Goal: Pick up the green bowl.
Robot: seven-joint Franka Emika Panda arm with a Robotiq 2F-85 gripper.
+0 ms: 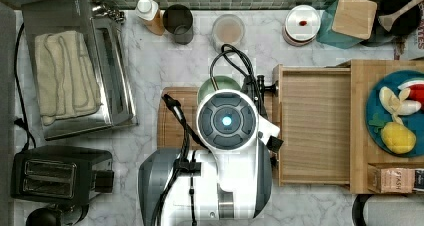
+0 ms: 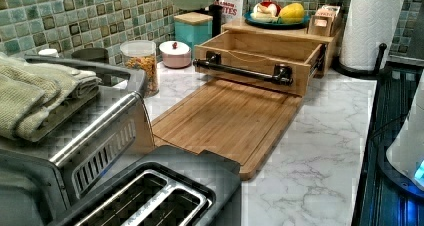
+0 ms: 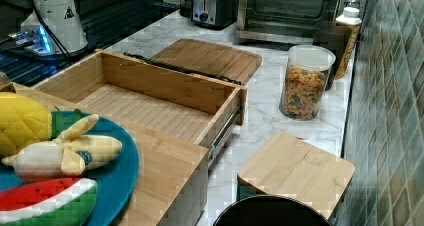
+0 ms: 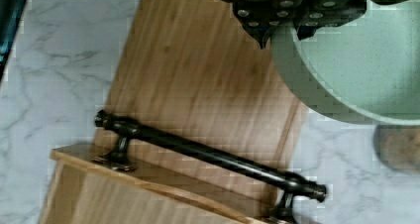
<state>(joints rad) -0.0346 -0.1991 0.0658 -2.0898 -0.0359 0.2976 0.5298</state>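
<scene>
A: Bamboo everywhere: the cutting board [image 1: 175, 118] lies flat on the marble, the open drawer [image 1: 312, 126] just beside it. Where is the green bowl [image 4: 356, 65]?

B: Above the cutting board, I judge. In the wrist view it hangs right against the gripper [image 4: 282, 28], its rim caught between the dark fingertips. In the left view, a pale rounded shape high over the cutting board may be its underside.

A: So the gripper is closed on it?

B: Yes, pinching the rim; the bowl hangs off to one side of the fingers, mouth up. It seems already lifted.
</scene>
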